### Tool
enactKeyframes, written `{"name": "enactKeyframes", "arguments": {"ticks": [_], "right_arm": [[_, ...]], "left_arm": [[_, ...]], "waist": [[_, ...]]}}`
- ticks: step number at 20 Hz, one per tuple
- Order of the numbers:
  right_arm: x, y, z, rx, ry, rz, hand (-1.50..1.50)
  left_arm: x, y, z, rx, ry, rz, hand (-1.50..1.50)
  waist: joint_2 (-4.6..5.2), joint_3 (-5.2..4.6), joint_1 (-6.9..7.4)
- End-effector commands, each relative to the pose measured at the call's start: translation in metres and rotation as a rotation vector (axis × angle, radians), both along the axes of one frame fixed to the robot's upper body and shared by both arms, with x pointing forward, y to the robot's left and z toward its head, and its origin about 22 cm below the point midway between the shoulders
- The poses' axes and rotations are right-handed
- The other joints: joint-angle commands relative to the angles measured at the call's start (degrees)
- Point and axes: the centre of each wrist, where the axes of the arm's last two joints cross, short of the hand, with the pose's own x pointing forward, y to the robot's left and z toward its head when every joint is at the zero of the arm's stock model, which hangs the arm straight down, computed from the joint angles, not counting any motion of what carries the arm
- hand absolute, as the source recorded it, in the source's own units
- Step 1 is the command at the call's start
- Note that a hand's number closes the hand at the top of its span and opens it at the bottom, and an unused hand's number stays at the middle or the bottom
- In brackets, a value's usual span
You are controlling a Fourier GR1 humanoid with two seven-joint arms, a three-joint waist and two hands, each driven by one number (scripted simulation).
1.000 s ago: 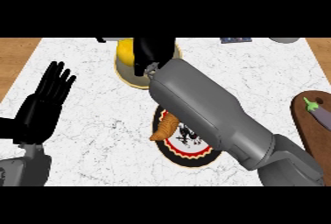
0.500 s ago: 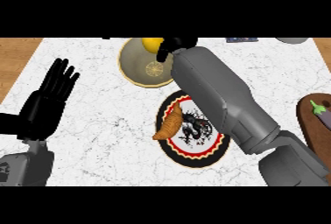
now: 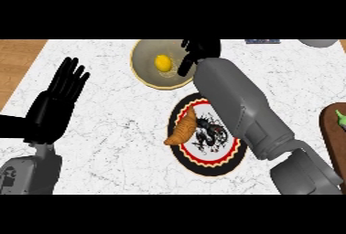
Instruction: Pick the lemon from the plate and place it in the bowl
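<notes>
In the head view we count two robot hands, one lemon, one bowl, one plate and one croissant on the white marble table [image 3: 115,141].

The right robot hand [image 3: 201,49] is at the right rim of the tan bowl [image 3: 145,75]. Its black fingers [image 3: 184,66] hang relaxed over the rim and hold nothing. The yellow lemon [image 3: 163,62] lies inside the bowl, just to the left of these fingers and apart from them.

The round plate [image 3: 216,162] is below the right robot hand, nearer to the robot, and the grey right forearm [image 3: 236,105] crosses over its right part. The plate has a red and black border and a dark drawing in its middle, where we can make out no letters. The brown croissant [image 3: 183,131] lies on the left part of the plate.

The left robot hand [image 3: 55,107] is open, with straight fingers pointing up, and rests at the left side, well apart from the bowl and the plate.

To the right of the right forearm, at the edge of the view, a dark brown board [image 3: 331,137] carries a dark vegetable with a green end [image 3: 341,117].
</notes>
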Motion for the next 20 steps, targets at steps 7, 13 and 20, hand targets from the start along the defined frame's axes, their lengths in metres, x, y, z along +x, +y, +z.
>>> {"name": "enactKeyframes", "arguments": {"ticks": [7,13,20], "right_arm": [[0.002,-0.013,-0.003,0.327,-0.173,0.093,-1.50],[0.012,-0.040,0.020,0.673,-0.340,-0.025,-1.50],[0.015,-0.103,-0.012,0.707,-0.383,-0.114,-1.50]], "left_arm": [[0.001,-0.001,-0.004,-0.007,0.006,-0.007,0.00],[-0.004,0.001,-0.003,-0.009,0.005,0.004,0.00],[-0.012,0.015,-0.012,-0.004,0.032,0.048,0.00]], "waist": [[0.31,0.14,0.24],[-0.21,0.19,-0.48],[-1.46,0.07,-2.78]]}}
